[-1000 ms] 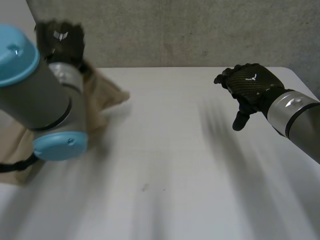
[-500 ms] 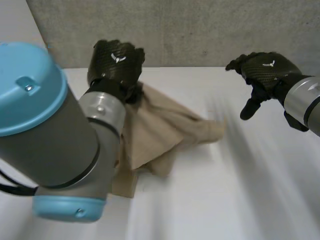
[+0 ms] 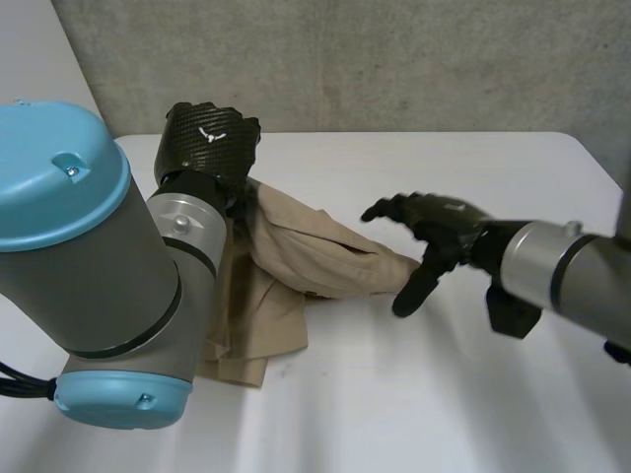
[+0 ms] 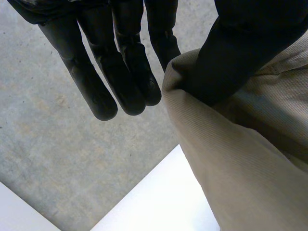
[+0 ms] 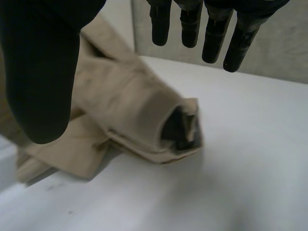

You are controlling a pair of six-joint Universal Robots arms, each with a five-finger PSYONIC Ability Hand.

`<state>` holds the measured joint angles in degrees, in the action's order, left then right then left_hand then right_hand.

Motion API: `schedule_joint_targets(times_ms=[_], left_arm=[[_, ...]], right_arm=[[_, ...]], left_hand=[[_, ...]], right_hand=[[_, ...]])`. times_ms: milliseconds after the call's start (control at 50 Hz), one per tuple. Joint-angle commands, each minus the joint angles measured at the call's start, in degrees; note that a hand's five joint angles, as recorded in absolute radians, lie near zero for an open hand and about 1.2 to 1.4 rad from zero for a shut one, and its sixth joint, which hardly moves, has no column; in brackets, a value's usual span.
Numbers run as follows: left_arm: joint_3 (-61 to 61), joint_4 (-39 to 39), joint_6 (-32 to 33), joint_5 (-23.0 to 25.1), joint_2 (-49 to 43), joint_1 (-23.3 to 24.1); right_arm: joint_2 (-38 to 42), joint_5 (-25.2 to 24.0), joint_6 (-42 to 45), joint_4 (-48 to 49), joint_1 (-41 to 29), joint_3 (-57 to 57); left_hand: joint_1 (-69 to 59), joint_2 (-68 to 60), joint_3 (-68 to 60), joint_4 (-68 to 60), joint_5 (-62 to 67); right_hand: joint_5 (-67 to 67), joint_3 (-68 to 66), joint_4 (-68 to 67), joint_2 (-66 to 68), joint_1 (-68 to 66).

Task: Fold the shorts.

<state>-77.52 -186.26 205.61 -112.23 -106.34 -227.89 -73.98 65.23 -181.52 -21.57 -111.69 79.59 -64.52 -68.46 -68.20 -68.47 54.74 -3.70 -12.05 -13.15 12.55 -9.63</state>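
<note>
Grey arms point(image 3: 118, 286) with light-blue caps point(image 3: 54, 182) end in black hands point(image 3: 205, 146).

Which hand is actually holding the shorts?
The left hand, pinching the shorts against its thumb; the right hand hangs open beside them.

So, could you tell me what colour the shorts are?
The shorts are plain tan; right wrist view.

Noted: shorts point(image 3: 306, 258) plain tan; table point(image 3: 414, 394) white; left hand point(image 3: 207, 143) and right hand point(image 3: 439, 222) black; wall point(image 3: 394, 59) mottled grey.
</note>
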Motion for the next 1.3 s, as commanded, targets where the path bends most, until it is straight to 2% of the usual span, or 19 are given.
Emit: schedule_joint_targets(times_ms=[20,60,80,100,120,140,160,260,300,340,440,480,520,620,860,980,1060,1300], left_arm=[[-0.26,0.02,-0.29,-0.27,-0.1,0.07],[-0.79,0.02,-0.47,-0.45,-0.1,0.25],[-1.14,0.02,-0.64,-0.54,-0.1,0.16],[-1.58,0.11,-0.82,-0.62,-0.1,0.16],[-1.58,0.11,-0.82,-0.63,-0.1,0.16],[-3.41,0.19,-2.04,-0.63,-0.01,0.16],[-4.04,0.28,-2.66,-0.63,0.17,0.16],[-7.47,0.98,-7.14,-0.71,1.39,0.07],[-7.99,1.25,-8.11,-0.8,1.83,0.07],[-10.62,3.35,-12.92,-0.89,3.94,-0.62],[-15.19,8.61,-25.04,-2.12,7.1,-5.01],[-15.99,9.68,-26.82,-2.21,7.55,-5.46],[-18.97,13.97,-32.52,-2.38,8.86,-7.04],[-23.55,18.03,-37.55,-2.47,9.57,-9.06],[-27.51,18.04,-38.97,-2.03,8.78,-15.48],[-26.11,12.96,-38.79,-1.77,5.01,-17.76],[-24.97,11.88,-38.7,-1.07,2.72,-18.12],[-22.5,12.15,-38.96,4.99,-0.18,-17.15]], right_arm=[[8.4,5.33,0.56,5.83,-5.55,-0.58],[9.55,8.23,0.64,8.72,-5.9,-1.19],[9.46,9.64,0.56,10.39,-5.99,-1.28],[9.46,9.65,0.56,10.41,-5.99,-1.28],[9.29,12.09,0.56,13.98,-6.08,-1.28],[8.94,13.59,0.9,16.97,-6.17,-1.11],[8.76,14.21,0.91,18.22,-6.26,-1.11],[6.91,14.57,0.82,20.16,-7.05,-1.11],[6.91,15.18,0.99,20.16,-7.13,-1.02],[7.0,15.36,0.99,20.16,-7.74,-0.93],[7.62,15.71,0.91,20.25,-9.86,-0.49],[7.62,15.71,0.82,20.34,-9.95,-0.14],[7.7,15.63,0.82,20.34,-9.95,0.03],[7.62,15.71,0.73,20.34,-10.04,0.3],[6.91,15.71,0.29,19.99,-9.68,0.39],[6.74,15.63,0.2,19.81,-9.6,1.35],[6.39,15.63,0.2,19.81,-9.51,1.7],[6.04,15.71,0.56,19.99,-9.25,1.71]], left_hand=[[-15.48,-11.54,-11.8,-11.53,15.26],[-15.48,-11.54,-11.8,-11.53,15.26],[-15.48,-11.54,-11.8,-11.53,15.26],[-10.67,-6.74,-6.99,-6.72,10.45],[-10.62,-6.69,-6.94,-6.67,10.4],[15.03,18.96,18.71,18.98,-15.24],[22.44,26.37,26.12,26.39,-22.66],[41.15,45.09,44.84,45.11,-41.37],[44.69,48.62,48.37,48.64,-44.9],[50.26,54.19,53.94,54.21,-50.48],[50.78,54.71,54.46,54.73,-50.99],[50.78,54.71,54.46,54.73,-50.99],[51.11,55.04,54.79,55.06,-51.33],[51.79,55.72,55.47,55.74,-52.0],[51.11,55.05,54.79,55.06,-51.33],[45.93,49.86,49.61,49.88,-46.14],[39.68,43.61,43.36,43.63,-39.9],[39.51,43.44,43.19,43.46,-39.73]], right_hand=[[-27.54,-29.2,-28.1,28.7,-31.61],[-61.14,-62.79,-61.69,62.29,-65.21],[-66.24,-67.9,-66.8,67.4,-70.32],[-66.3,-67.95,-66.85,67.45,-70.37],[-66.3,-67.95,-66.85,67.45,-70.37],[-66.3,-67.95,-66.85,67.45,-70.37],[-66.3,-67.95,-66.85,67.45,-70.37],[-66.3,-67.95,-66.85,67.45,-70.37],[-66.3,-67.95,-66.85,67.45,-70.37],[-66.3,-67.95,-66.85,67.45,-70.37],[-66.3,-67.95,-66.85,67.45,-70.37],[-66.3,-67.95,-66.85,67.45,-70.37],[-66.3,-67.95,-66.85,67.45,-70.37],[-66.3,-67.95,-66.85,67.45,-70.37],[-66.3,-67.95,-66.85,67.45,-70.37],[-66.3,-67.95,-66.85,67.45,-70.37],[-66.3,-67.95,-66.85,67.45,-70.37],[-66.3,-67.95,-66.85,67.45,-70.37]])
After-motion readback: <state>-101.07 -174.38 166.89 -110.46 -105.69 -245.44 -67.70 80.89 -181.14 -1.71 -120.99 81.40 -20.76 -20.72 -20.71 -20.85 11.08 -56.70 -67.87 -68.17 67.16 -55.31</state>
